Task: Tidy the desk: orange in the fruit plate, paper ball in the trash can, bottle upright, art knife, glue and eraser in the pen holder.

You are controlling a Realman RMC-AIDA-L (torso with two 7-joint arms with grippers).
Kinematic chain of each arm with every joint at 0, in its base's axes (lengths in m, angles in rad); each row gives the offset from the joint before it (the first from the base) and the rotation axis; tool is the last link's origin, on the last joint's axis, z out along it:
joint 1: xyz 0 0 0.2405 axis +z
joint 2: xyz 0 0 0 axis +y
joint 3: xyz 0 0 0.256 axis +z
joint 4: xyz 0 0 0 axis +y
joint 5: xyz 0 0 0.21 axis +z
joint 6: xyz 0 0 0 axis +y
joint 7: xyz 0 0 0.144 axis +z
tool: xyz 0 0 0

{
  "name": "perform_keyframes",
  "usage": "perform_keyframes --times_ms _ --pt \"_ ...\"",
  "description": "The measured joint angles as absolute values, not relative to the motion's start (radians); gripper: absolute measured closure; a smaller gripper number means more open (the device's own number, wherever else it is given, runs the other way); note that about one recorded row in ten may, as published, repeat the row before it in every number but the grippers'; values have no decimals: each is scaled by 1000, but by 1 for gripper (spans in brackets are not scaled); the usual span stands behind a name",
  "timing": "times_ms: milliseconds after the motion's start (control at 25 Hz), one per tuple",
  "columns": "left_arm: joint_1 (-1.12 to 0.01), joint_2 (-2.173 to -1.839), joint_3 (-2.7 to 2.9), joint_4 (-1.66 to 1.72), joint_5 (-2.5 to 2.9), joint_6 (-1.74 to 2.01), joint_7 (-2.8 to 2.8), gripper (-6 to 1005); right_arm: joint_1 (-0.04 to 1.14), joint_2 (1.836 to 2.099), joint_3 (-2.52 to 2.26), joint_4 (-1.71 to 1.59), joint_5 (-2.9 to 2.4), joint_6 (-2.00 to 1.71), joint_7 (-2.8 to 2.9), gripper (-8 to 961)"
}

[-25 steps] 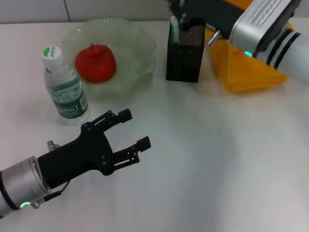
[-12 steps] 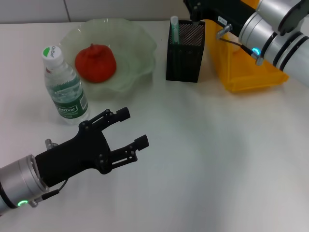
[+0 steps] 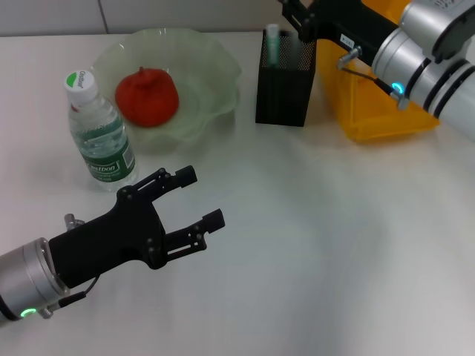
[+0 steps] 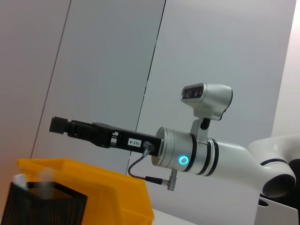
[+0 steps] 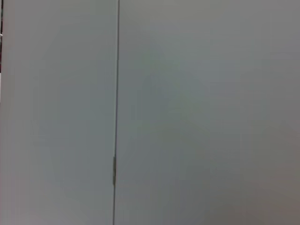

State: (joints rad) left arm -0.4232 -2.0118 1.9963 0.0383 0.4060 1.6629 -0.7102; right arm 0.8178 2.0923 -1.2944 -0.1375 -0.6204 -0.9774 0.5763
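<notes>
Right gripper (image 3: 297, 16), fingers unreadable, hangs over the pen holder (image 3: 285, 78) at upper centre, apparently finishing a drop there. Left gripper (image 3: 199, 196) hovers wide open and empty, lower left. Orange (image 3: 147, 96) sits in the fruit plate (image 3: 215, 67), bottle (image 3: 99, 136) upright; next, retreat.

Right pincer (image 3: 291, 9) tips—cut off by frame edge.

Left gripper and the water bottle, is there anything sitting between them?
No. In the head view only bare table separates the left gripper from the upright water bottle.
</notes>
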Motion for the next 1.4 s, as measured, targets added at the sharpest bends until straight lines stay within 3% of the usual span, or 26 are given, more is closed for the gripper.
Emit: perform_keyframes --times_ms 80,480,760,960,1040,1080,1280,1320,1400 --pt "-423 -2011 1999 38 407 1663 -710 155 811 2092 -1294 -137 -620 -980 582 640" --pt "-423 -2009 2009 38 408 1663 -710 155 775 2092 -1290 -144 -620 -991 628 409" --pt "-429 -2004 2042 32 410 1656 -717 155 653 2087 -1273 -185 -588 -1193 704 186" --pt "-437 -1999 2060 29 410 1655 -729 155 502 2056 -1283 -293 -708 -1386 935 141" --pt "-451 -1966 2098 32 412 1660 -747 155 455 2039 -1278 -323 -809 -1472 1012 141" --pt "-451 -1966 2098 32 412 1660 -747 155 437 2030 -1275 -328 -860 -1512 1043 140" --pt "-469 -1939 2112 36 442 1667 -754 155 403 1980 -1271 -329 -1081 -1646 1125 140" --pt "-525 -1908 2107 35 514 1675 -790 155 403 1974 -1271 -329 -1113 -1657 1128 140" --pt "-525 -1908 2107 35 514 1675 -790 155 404 1962 -1270 -330 -1203 -1671 1132 140"
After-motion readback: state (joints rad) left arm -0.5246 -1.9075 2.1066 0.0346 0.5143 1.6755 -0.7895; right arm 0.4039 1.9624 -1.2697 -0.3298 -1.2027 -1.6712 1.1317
